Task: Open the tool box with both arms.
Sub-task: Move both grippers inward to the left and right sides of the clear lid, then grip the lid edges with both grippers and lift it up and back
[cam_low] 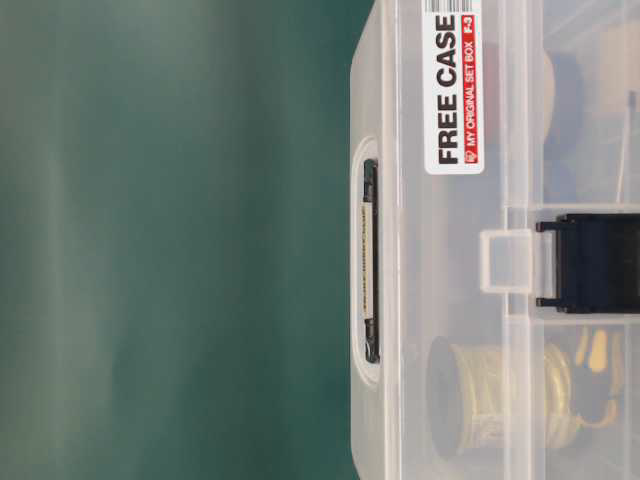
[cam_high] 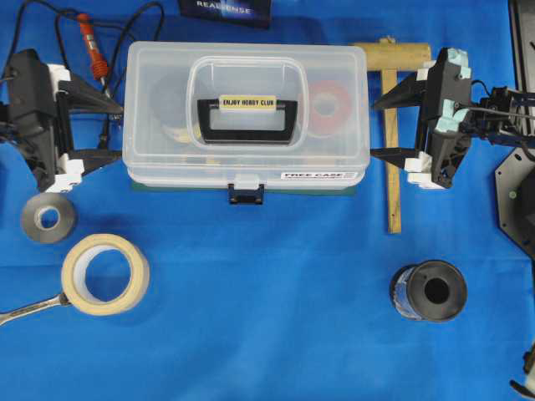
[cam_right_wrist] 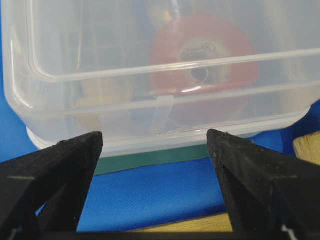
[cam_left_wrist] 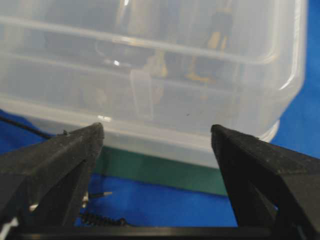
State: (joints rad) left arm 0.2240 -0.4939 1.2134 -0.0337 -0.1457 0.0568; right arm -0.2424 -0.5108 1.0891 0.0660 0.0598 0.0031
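Observation:
The clear plastic tool box [cam_high: 245,109] lies closed on the blue cloth, its black handle [cam_high: 247,119] with the yellow label on top and its dark blue latch [cam_high: 247,193] at the front edge. My left gripper [cam_high: 119,130] is open, its fingertips just off the box's left end; the box fills the left wrist view [cam_left_wrist: 150,75]. My right gripper [cam_high: 374,128] is open, its fingertips just off the right end; the box shows there too [cam_right_wrist: 160,70]. The table-level view shows the box's front with the "FREE CASE" sticker [cam_low: 455,85] and latch [cam_low: 590,262].
A wooden mallet [cam_high: 391,125] lies under my right gripper. A soldering iron [cam_high: 90,46] with its cable lies behind my left gripper. A grey tape roll [cam_high: 48,218], a masking tape roll [cam_high: 105,273] and a wrench [cam_high: 29,308] lie front left; a black spool [cam_high: 429,291] front right.

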